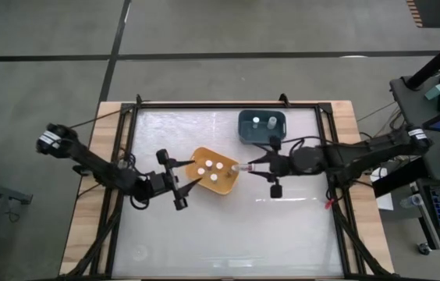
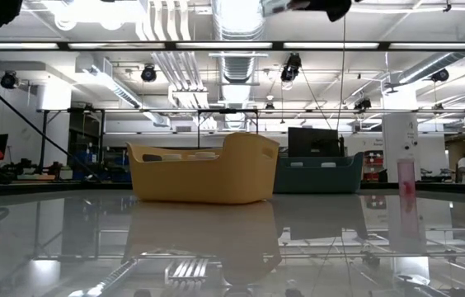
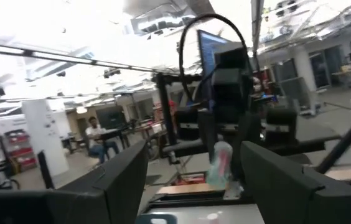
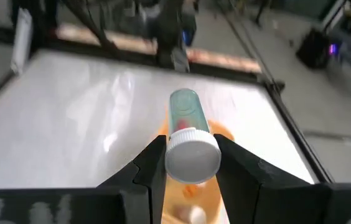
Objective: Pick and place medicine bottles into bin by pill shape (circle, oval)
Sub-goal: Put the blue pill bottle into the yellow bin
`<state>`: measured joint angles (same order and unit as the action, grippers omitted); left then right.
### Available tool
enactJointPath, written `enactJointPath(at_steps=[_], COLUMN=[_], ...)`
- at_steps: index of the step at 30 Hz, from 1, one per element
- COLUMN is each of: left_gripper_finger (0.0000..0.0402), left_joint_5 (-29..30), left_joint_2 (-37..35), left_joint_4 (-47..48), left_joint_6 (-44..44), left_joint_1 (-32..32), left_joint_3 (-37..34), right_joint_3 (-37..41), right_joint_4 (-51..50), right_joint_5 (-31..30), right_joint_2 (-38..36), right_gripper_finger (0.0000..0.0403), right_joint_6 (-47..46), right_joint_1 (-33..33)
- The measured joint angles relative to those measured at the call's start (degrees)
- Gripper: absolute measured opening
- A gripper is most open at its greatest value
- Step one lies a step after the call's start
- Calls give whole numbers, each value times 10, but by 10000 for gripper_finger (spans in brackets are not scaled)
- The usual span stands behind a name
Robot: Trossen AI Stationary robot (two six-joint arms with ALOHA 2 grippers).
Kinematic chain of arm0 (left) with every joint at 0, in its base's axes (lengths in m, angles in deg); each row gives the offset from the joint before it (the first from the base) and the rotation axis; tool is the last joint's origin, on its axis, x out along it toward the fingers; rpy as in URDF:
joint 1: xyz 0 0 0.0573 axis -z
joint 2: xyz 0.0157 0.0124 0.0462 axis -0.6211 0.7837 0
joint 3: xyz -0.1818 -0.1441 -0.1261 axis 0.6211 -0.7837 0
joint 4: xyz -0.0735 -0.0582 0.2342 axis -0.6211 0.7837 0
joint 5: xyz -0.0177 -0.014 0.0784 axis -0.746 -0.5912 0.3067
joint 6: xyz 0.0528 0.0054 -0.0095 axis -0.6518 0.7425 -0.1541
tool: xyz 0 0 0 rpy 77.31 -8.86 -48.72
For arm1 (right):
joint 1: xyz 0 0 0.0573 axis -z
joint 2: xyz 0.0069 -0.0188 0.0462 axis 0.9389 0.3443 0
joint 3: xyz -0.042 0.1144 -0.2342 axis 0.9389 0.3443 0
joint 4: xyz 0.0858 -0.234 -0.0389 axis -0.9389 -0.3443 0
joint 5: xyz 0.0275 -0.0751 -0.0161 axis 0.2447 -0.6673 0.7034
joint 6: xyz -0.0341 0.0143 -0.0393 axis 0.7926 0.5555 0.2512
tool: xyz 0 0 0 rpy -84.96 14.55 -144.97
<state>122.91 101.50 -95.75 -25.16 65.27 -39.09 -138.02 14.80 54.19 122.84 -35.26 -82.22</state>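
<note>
Between the fingers of the right gripper (image 4: 190, 163) a medicine bottle (image 4: 188, 137) is pinched, white cap toward the wrist and clear body with pink and teal contents pointing outward; it is held at the right edge of the orange-yellow tub (image 1: 213, 172), above the counter. Four white-capped bottles (image 1: 214, 169) are seen standing inside that tub, and two more (image 1: 263, 122) inside the dark teal tub (image 1: 261, 126) just behind it. The left gripper (image 1: 181, 182) is held just beside the orange-yellow tub's left edge, its fingers spread and nothing between them. The counter (image 1: 228, 234) is a glossy white sheet framed in black rails on a wooden board, set on a grey floor. Beyond it, an open workshop with ceiling ducts, strip lights and monitors is shown, and a seated person (image 3: 98, 139) is visible far off. No label or writing can be read on the bottle or tubs.
</note>
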Motion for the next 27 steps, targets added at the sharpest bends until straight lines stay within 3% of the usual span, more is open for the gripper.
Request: enactJointPath(at_steps=[6, 13, 16, 19, 27], left_gripper_finger=[240, 240, 240, 240, 240], left_joint_5=[47, 48, 48, 48, 48], left_joint_2=[-46, -79, -94, -108, -116], left_joint_4=[0, 2, -1, -1, 1], left_joint_6=[0, 5, 6, 7, 7], left_joint_1=[1, 3, 3, 3, 3], left_joint_3=[-35, -90, -101, -109, -114], right_joint_3=[-128, -266, -312, -342, -371], right_joint_4=[-179, -306, -337, -352, -365], right_joint_5=[2, 54, 57, 98, 126], right_joint_2=[82, 174, 210, 244, 317], right_gripper_finger=[109, 109, 109, 109, 109], right_joint_6=[-3, 30, 32, 37, 43], right_joint_1=[36, 74, 96, 117, 154])
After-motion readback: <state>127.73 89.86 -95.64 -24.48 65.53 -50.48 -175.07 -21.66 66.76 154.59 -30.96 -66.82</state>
